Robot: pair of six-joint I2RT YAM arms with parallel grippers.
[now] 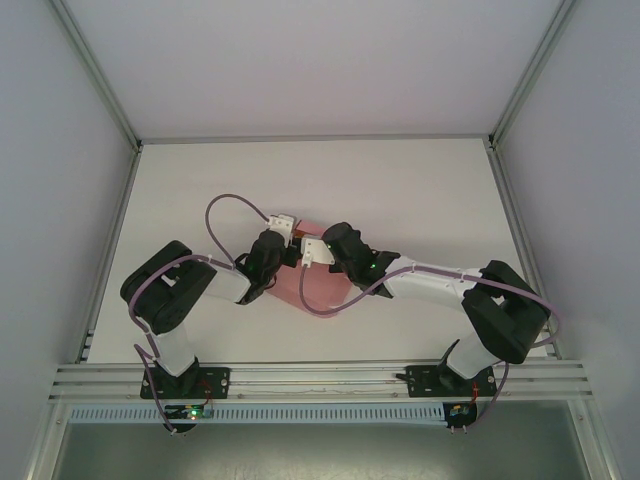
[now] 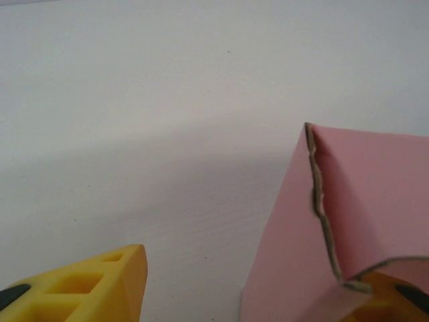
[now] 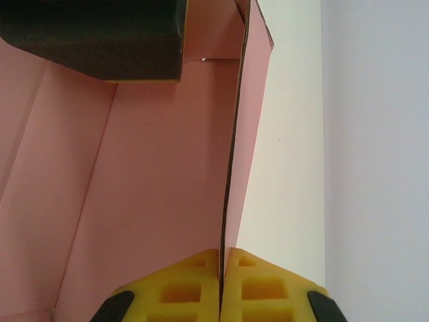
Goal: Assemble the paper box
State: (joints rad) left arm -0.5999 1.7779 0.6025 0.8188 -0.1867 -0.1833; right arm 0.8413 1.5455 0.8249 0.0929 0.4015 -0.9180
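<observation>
Meeting at the middle of the table (image 1: 420, 190), both arms crowd over the pink paper box (image 1: 322, 288), and the top view hides how their jaws stand. From the right wrist, the right gripper (image 3: 221, 255) pinches an upright wall of the box, seen edge-on. From the left wrist, the left gripper (image 2: 261, 268) stands spread, one side clear of the card, the other partly behind a raised pink panel.

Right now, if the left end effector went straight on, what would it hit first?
Most likely the white table: the left end effector points at its surface, though the paper box wall beside one finger may brush first.
</observation>
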